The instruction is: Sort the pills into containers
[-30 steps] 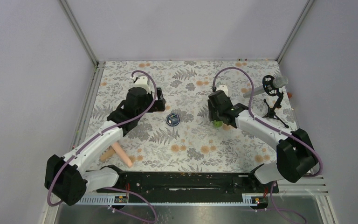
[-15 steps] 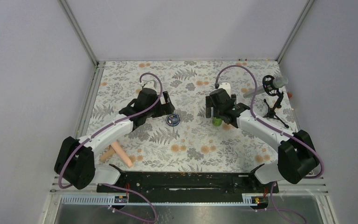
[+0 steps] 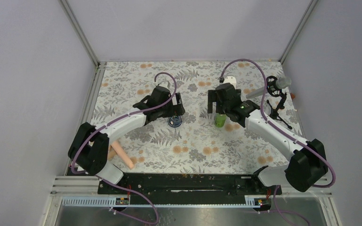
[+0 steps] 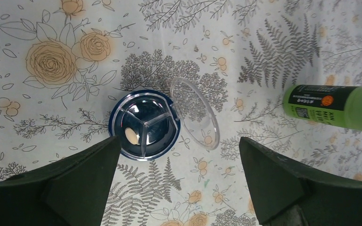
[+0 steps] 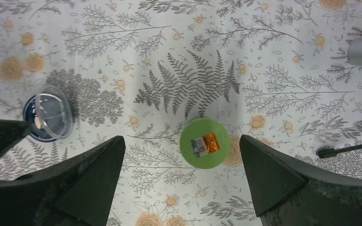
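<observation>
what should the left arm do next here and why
Probably lower the left tool toward the blue jar to steady it: the tool hangs open over it, the clear lid is flipped open, and one pill lies in a compartment.

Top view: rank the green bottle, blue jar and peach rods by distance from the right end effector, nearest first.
1. green bottle, right under the right end effector.
2. blue jar, mid-table.
3. peach rods, near edge, by the left arm's base.
</observation>
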Controlling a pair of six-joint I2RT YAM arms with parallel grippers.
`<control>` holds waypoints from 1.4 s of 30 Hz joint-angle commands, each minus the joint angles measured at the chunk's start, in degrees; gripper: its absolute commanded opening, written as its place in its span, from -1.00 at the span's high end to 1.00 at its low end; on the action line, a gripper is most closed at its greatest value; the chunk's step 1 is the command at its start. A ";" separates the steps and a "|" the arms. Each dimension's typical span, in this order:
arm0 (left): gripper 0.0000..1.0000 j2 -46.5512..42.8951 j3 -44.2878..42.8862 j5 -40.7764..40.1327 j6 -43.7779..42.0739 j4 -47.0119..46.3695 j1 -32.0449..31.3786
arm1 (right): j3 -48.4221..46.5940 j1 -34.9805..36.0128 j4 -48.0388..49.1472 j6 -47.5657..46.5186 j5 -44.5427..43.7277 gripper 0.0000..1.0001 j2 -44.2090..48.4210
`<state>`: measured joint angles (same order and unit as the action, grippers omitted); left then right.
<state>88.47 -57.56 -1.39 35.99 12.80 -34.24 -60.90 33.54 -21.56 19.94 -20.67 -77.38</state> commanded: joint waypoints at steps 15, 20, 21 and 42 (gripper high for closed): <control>-0.92 -3.02 5.40 0.35 0.96 -11.20 0.27 | -4.38 -0.32 3.38 0.16 18.94 -0.69 -1.16; -0.55 -6.93 10.48 0.00 5.46 -14.49 3.46 | -7.42 0.67 5.50 0.53 28.71 -0.37 -6.87; -0.52 -7.13 11.18 -0.06 5.64 -14.41 3.94 | -8.30 1.11 5.48 0.63 29.82 -0.33 -8.27; 0.55 -2.34 15.08 -2.25 4.49 -11.28 7.38 | -18.47 7.35 6.31 -0.64 29.73 0.38 -27.37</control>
<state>85.01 -42.76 -2.37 41.41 3.11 -27.40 -76.42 39.77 -16.71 20.75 10.61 -102.85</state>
